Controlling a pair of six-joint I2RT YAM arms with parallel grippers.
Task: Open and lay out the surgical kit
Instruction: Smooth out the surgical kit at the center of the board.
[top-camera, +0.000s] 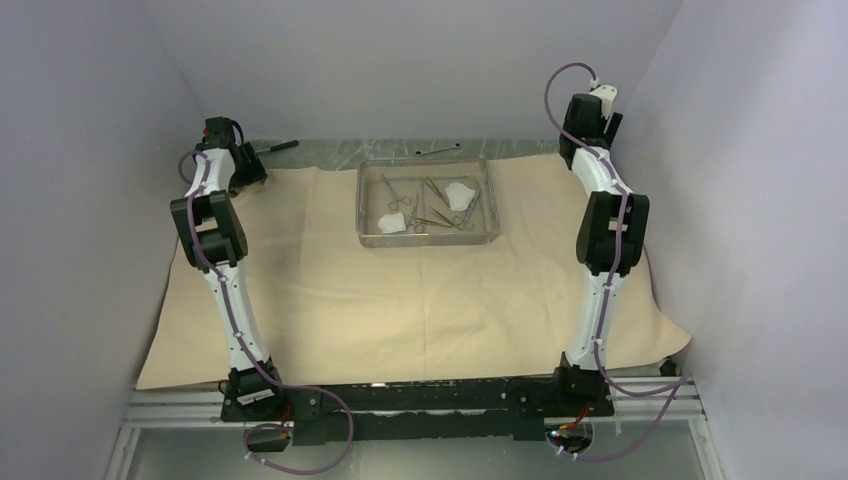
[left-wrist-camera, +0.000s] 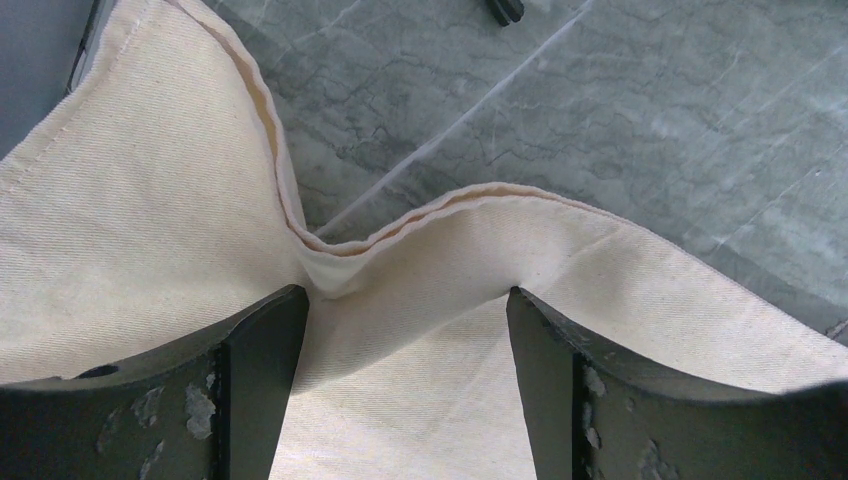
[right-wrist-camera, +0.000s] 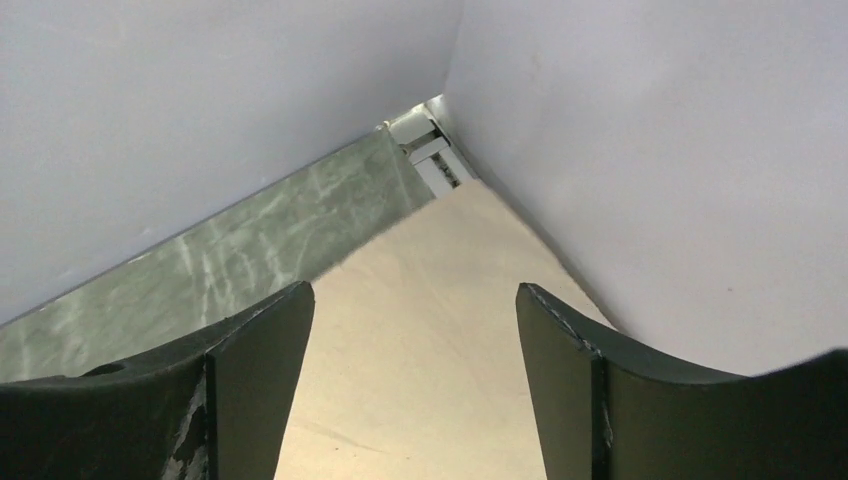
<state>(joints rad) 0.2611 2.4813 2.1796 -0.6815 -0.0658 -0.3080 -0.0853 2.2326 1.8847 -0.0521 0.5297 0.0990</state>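
Observation:
The tan wrap sheet (top-camera: 400, 300) lies spread flat over the table. The steel wire-mesh tray (top-camera: 372, 235) stands on its far middle and holds silver ring-handled clamps (top-camera: 432, 190), tweezers and white gauze pads (top-camera: 461, 194). My left gripper (left-wrist-camera: 405, 295) is open at the sheet's far left corner, its jaws wide apart just above a rumpled, folded edge of the sheet (left-wrist-camera: 420, 250). My right gripper (right-wrist-camera: 415, 290) is open and empty above the sheet's far right corner (right-wrist-camera: 440, 300), near the walls.
A dark-handled tool (top-camera: 272, 146) lies on the marble table (top-camera: 330, 150) at the far left, behind the sheet. A small thin wrench (top-camera: 438, 150) lies behind the tray. Grey-white walls (top-camera: 420, 60) enclose the table on three sides.

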